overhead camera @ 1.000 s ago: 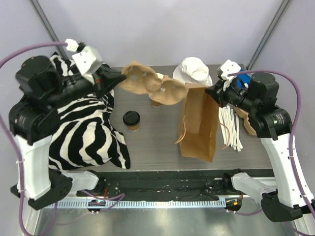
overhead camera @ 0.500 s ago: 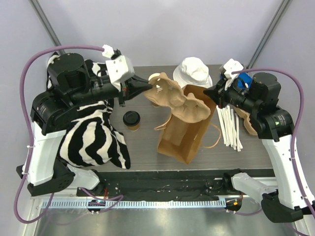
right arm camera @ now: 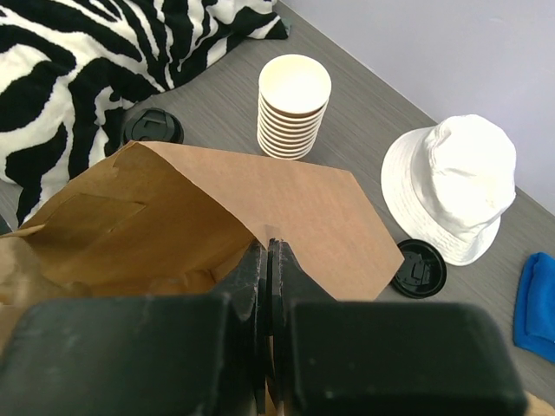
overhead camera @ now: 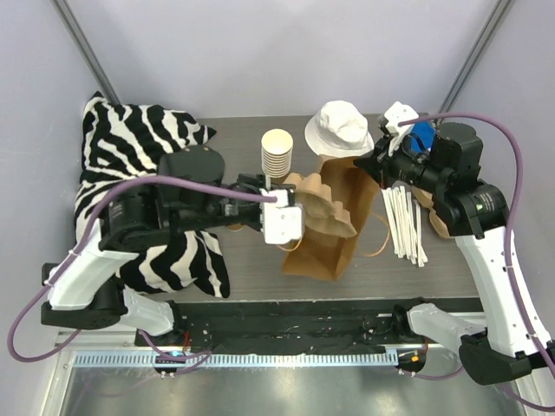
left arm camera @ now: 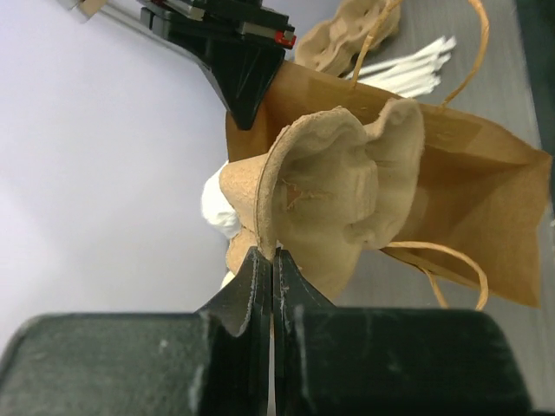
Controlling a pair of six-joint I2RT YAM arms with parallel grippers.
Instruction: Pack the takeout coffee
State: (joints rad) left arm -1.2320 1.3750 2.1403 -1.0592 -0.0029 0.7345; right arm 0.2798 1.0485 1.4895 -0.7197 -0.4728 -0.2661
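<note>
**What I see around the job**

I've got a brown paper bag [overhead camera: 334,247] open on the grey table [overhead camera: 251,264], with a pulp cup carrier [overhead camera: 319,204] at its mouth. Behind it stand a stack of lidless cups [overhead camera: 277,156] and a white bucket hat [overhead camera: 340,127], with a loose black lid [right arm camera: 419,269] just beside the hat. White sticks [overhead camera: 406,225] lie right of the bag, and a zebra cloth [overhead camera: 130,147] fills my left.

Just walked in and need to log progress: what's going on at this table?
The right tool is pinched shut on the rim of the brown paper bag, holding its mouth up. The left tool grips the pulp cup carrier by its edge, at the bag's opening. The lidded coffee cup stands on the table outside the bag, not yet packed.
</note>
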